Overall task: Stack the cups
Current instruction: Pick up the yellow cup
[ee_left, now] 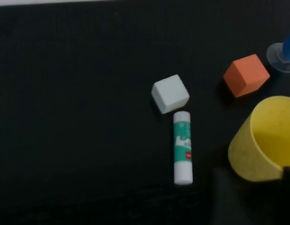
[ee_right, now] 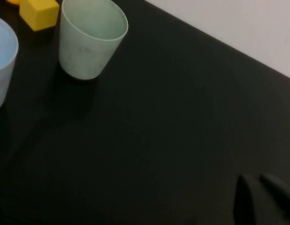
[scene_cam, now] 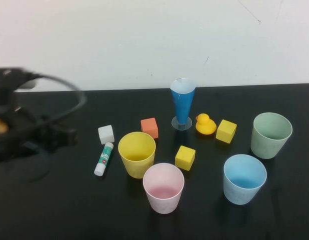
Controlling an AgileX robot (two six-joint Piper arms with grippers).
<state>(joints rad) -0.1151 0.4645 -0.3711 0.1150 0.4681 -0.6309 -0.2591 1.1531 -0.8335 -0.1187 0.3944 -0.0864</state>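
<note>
The left gripper (scene_cam: pixel 69 136) hung at the left edge of the black table (scene_cam: pixel 54 210), apart from the cups and carrying nothing; its jaws stood parted, though whether they were still moving I could not tell. The right gripper (ee_right: pixel 264 194) waited clenched and empty over bare tabletop, some way from the pale green matte tapered cup (ee_right: pixel 91 37). All four cups stood upright and separate, none yet nested: the yellow matte tapered cup (scene_cam: pixel 137 154) nearest the left arm, the pink matte tapered cup (scene_cam: pixel 163 187) just in front of it, the light blue matte tapered cup (scene_cam: pixel 244 178) further right. To my eye the sensible start was the yellow one: pinch a single wall near the rim, lift straight, then lower it squarely into a neighbour. The taper should guide it home, though the thin, probably plastic walls might flex. The white and green glue stick (ee_left: pixel 183 147) and small white cube (ee_left: pixel 170 93) lay just beside the approach path, so the arm needed to come in above them.
</note>
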